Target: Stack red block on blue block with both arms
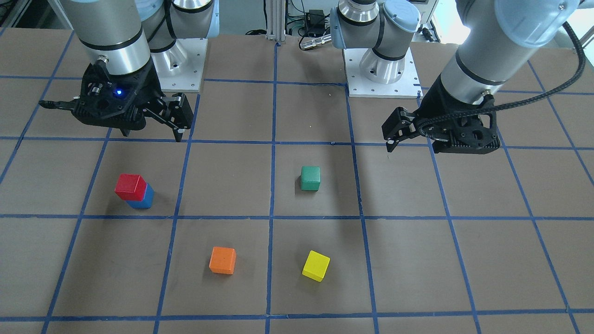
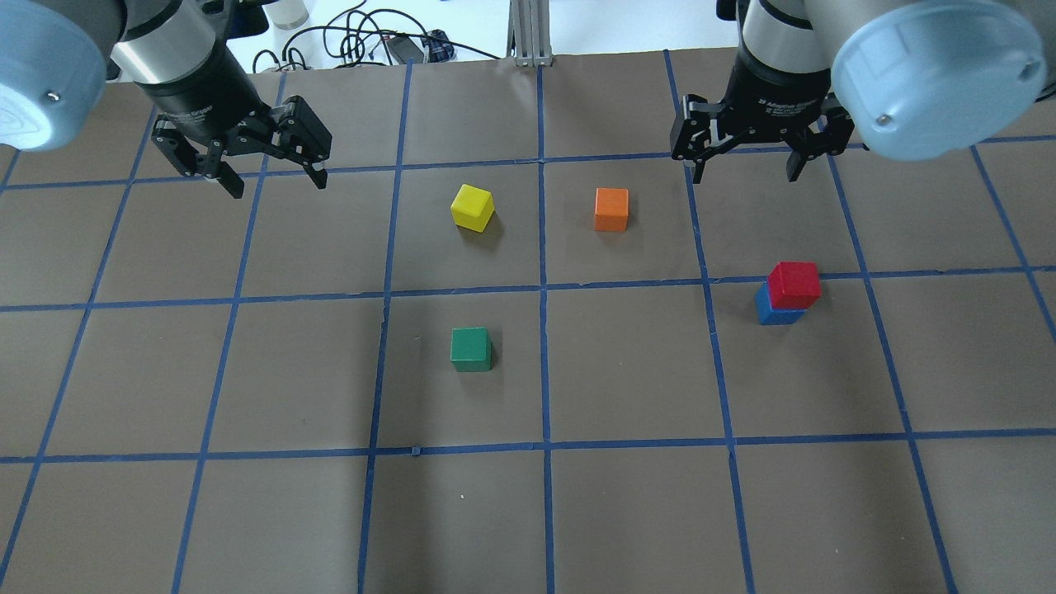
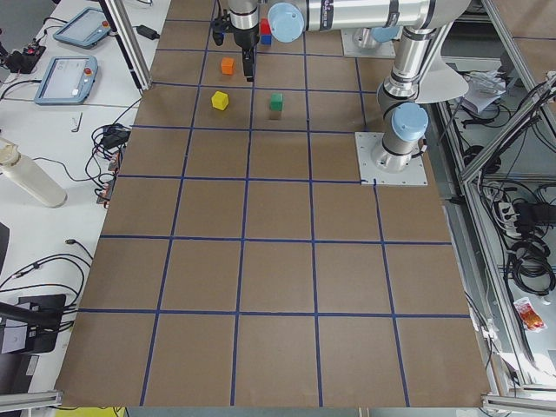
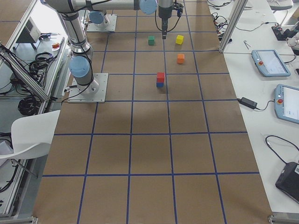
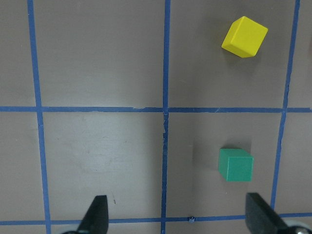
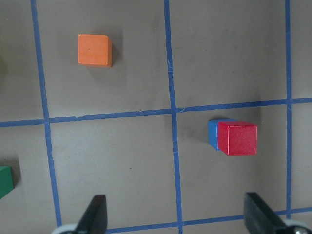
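The red block [image 2: 794, 283] sits on top of the blue block [image 2: 771, 312], slightly offset, on the table's right side. The stack also shows in the front view, red block [image 1: 130, 186] over blue block [image 1: 143, 200], and in the right wrist view, red block [image 6: 237, 138] over blue block [image 6: 212, 134]. My right gripper [image 2: 747, 176] is open and empty, raised, beyond the stack; the right wrist view shows its spread fingers [image 6: 96, 212]. My left gripper [image 2: 276, 186] is open and empty, raised over the far left of the table.
A green cube [image 2: 470, 349] stands near the middle. A yellow cube [image 2: 473, 206] and an orange cube [image 2: 611, 209] stand farther out. The green cube [image 5: 235, 165] and yellow cube [image 5: 244, 37] show in the left wrist view. Blue tape lines grid the brown table.
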`<state>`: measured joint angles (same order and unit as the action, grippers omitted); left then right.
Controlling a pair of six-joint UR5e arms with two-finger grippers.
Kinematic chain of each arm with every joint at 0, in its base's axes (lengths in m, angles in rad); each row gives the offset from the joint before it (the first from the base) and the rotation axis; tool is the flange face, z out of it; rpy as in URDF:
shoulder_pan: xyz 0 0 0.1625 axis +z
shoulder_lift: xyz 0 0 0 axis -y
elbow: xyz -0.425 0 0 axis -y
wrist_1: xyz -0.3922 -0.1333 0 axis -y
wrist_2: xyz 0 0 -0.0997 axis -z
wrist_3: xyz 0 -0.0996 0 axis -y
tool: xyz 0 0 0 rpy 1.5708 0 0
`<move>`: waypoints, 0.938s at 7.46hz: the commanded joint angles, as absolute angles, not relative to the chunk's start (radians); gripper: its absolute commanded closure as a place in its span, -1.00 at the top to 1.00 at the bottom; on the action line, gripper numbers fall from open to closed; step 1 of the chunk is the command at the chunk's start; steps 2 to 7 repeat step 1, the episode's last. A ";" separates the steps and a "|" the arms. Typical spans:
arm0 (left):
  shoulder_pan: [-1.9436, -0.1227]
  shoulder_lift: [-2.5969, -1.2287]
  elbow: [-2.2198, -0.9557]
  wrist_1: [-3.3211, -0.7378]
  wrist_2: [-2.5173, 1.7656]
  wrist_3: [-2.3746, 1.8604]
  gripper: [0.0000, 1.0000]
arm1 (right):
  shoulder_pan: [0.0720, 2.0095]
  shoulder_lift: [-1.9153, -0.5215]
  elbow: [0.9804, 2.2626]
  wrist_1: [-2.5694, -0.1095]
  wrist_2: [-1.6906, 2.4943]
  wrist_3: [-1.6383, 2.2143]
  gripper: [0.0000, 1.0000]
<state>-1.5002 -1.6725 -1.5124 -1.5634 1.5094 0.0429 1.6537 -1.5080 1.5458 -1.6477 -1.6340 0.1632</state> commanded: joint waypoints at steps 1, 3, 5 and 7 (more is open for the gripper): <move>-1.500 -1.675 -1.513 -1.563 1.509 0.043 1.00 | 1.644 -1.514 1.548 -1.646 -1.623 0.164 1.00; -1.500 -1.675 -1.513 -1.563 1.509 0.043 1.00 | 1.644 -1.514 1.548 -1.646 -1.623 0.164 1.00; -1.500 -1.675 -1.513 -1.563 1.509 0.043 1.00 | 1.644 -1.514 1.548 -1.646 -1.623 0.164 1.00; -1.500 -1.675 -1.513 -1.563 1.509 0.043 1.00 | 1.644 -1.514 1.548 -1.646 -1.623 0.164 1.00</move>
